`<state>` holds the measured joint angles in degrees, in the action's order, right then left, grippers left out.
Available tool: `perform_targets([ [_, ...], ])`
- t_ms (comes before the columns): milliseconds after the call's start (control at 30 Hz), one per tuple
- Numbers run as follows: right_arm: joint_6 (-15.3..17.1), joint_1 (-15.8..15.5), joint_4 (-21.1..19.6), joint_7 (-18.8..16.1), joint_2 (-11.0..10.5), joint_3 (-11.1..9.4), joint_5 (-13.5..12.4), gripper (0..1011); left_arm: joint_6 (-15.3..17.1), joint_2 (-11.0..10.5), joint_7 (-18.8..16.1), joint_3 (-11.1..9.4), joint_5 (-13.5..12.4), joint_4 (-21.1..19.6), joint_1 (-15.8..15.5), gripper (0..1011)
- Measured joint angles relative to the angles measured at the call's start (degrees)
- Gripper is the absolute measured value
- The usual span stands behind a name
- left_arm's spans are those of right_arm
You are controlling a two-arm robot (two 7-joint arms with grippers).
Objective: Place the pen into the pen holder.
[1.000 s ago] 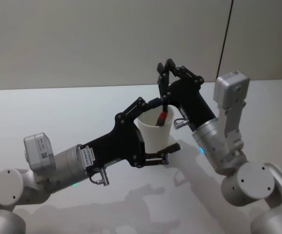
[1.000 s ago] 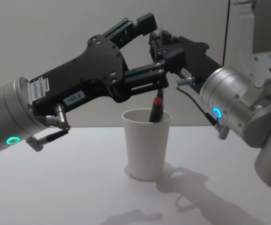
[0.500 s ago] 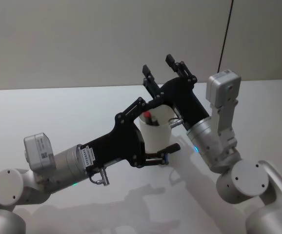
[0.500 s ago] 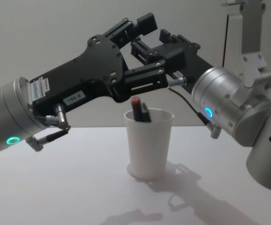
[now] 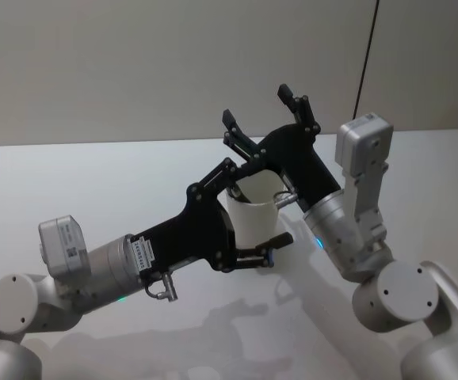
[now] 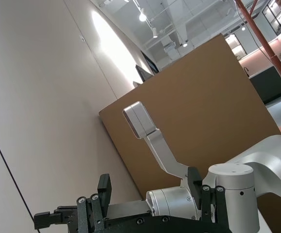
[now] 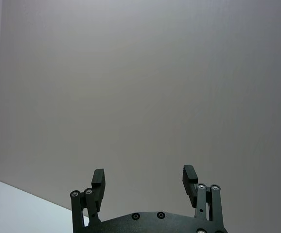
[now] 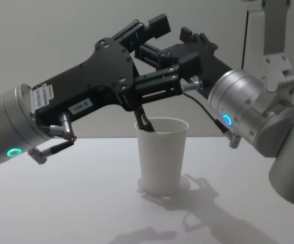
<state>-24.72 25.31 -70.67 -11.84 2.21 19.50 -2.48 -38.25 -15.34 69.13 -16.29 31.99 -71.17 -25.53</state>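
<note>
The pen holder [image 8: 162, 157], a white paper cup [image 5: 254, 212], stands upright on the white table. Inside it is the pen [image 8: 144, 122]; a long dark part of it sticks up well above the rim on the cup's left side. My right gripper [image 5: 259, 107] hangs open just above and behind the cup, with nothing between its fingers [image 7: 189, 175]. My left gripper [image 8: 170, 53] is open too and holds nothing. It hovers above the cup on my side of it in the chest view, and in the head view its fingers [image 5: 280, 238] straddle the cup.
The white table [image 8: 76, 203] runs bare around the cup, with arm shadows in front. A plain wall stands behind, with a dark cable [image 5: 364, 63] down it at the right.
My right gripper opened and let go of the pen. The pen dropped deeper into the cup and tipped to its left rim. The left arm has not moved.
</note>
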Motion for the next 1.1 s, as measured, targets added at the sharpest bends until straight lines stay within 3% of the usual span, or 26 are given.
perform_targets([
  [1100, 0.3, -0.5, -1.0, 0.2, -0.2, 0.1, 0.2, 1001, 0.0, 0.0, 0.0, 0.0, 0.0, 0.0, 0.0, 1000],
])
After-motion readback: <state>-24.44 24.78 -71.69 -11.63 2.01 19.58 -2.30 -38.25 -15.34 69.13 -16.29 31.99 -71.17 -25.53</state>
